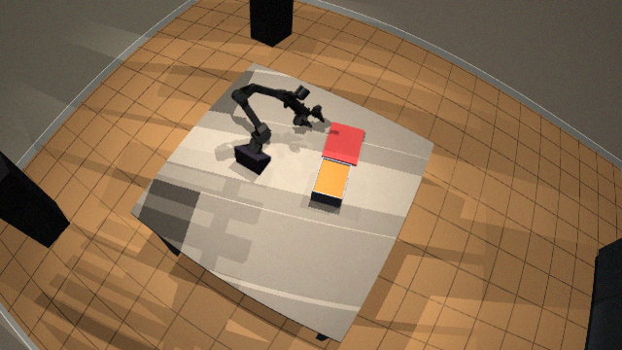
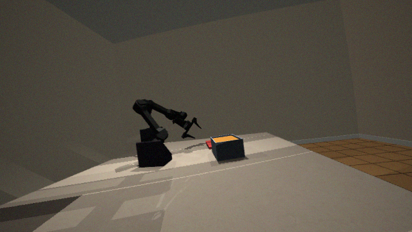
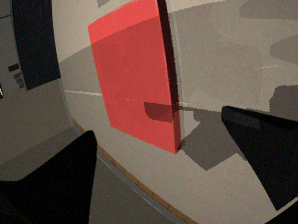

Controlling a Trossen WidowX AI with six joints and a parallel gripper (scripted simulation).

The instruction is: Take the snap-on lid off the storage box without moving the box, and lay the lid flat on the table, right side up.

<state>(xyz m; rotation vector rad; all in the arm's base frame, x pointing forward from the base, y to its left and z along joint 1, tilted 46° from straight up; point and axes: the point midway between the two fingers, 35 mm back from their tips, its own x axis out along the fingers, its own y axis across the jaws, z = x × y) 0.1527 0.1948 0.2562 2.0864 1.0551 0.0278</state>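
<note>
The storage box (image 1: 327, 199) (image 2: 230, 151) stands upright and open on the table, dark-walled with a thin pale rim and orange inside. The red lid (image 1: 344, 143) (image 2: 208, 144) (image 3: 132, 65) lies flat on the table beside the box, on its far side in the top view, its smooth face up. Their edges are very close; I cannot tell if they touch. In the exterior view the box hides most of the lid. My gripper (image 1: 317, 123) (image 2: 197, 133) (image 3: 161, 124) is open and empty, above the table off the lid's arm-side edge, clear of the lid.
The table (image 1: 301, 258) (image 2: 273, 190) bears the arm's dark base (image 1: 252, 158) (image 2: 154, 154), to the left of the box in the top and exterior views. Striped shadows cross the table top. Tall black blocks (image 1: 271, 21) stand on the floor around the table.
</note>
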